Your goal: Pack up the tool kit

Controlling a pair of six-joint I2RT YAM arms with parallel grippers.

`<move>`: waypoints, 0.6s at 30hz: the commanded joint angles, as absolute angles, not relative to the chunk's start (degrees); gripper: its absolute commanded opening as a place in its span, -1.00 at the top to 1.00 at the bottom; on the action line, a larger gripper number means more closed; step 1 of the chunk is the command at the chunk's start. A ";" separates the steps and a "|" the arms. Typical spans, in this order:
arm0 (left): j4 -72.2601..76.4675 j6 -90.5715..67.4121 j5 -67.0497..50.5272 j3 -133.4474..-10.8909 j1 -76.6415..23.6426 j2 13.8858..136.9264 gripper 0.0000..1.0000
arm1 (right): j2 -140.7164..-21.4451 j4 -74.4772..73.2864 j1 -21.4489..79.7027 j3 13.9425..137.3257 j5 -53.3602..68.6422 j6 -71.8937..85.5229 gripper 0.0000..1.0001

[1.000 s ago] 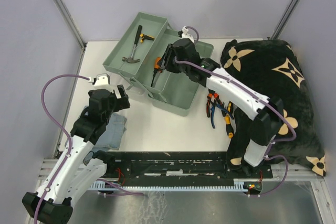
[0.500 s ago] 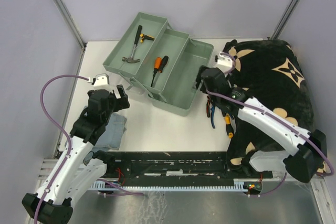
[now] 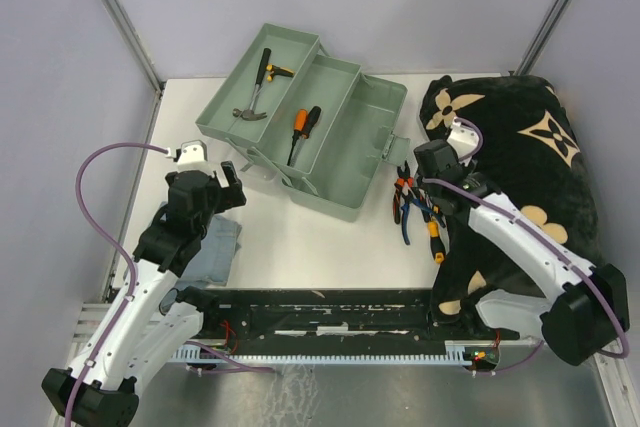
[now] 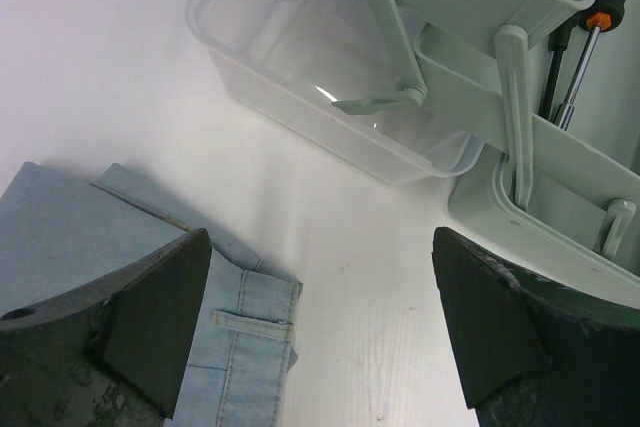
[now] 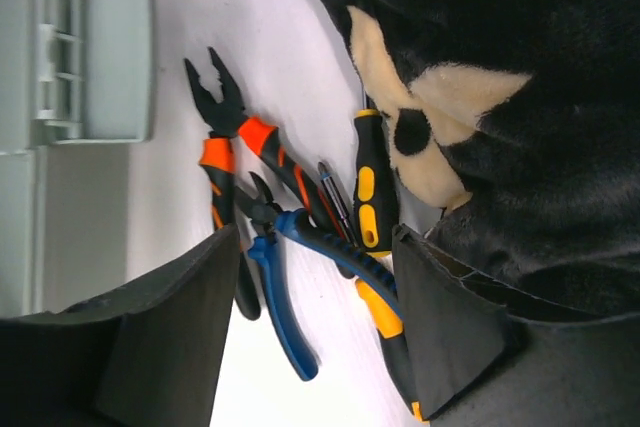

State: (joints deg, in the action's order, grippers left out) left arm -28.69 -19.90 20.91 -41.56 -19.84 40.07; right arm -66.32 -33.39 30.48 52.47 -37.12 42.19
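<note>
The right gripper (image 5: 315, 247) hangs with its jaws spread and nothing between them, directly over a small pile of hand tools on the white surface (image 3: 320, 247). In that pile, orange-handled pliers (image 5: 230, 147) lie crossed with blue-handled pliers (image 5: 290, 287), and just beside them a yellow-and-black screwdriver (image 5: 370, 187) lies against the edge of a black blanket (image 3: 530, 177) with beige flower marks. To the left of the pile, near it but apart, stands the pale green toolbox (image 3: 350, 182), folded open. A hammer (image 3: 255, 97) lies in its far-left tray, and an orange-handled screwdriver (image 3: 303, 132) lies in the middle tray. The left gripper (image 4: 322, 247) is also wide open and holds nothing. It hovers above the surface at the toolbox's left end, close to a clear plastic tray (image 4: 320, 77) that juts out from the box. A folded grey-blue cloth (image 4: 250, 337) lies just beneath and beside this gripper.
</note>
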 commanded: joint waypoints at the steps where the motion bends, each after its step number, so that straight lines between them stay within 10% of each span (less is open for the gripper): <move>1: -27.50 -19.91 22.19 -42.28 -19.51 39.67 -0.94 | -71.09 -34.28 27.28 53.00 -29.89 40.97 -0.33; 18: -27.27 -19.76 22.59 -42.11 -19.51 39.79 -0.93 | -88.64 -35.96 23.09 58.09 -36.94 39.57 0.06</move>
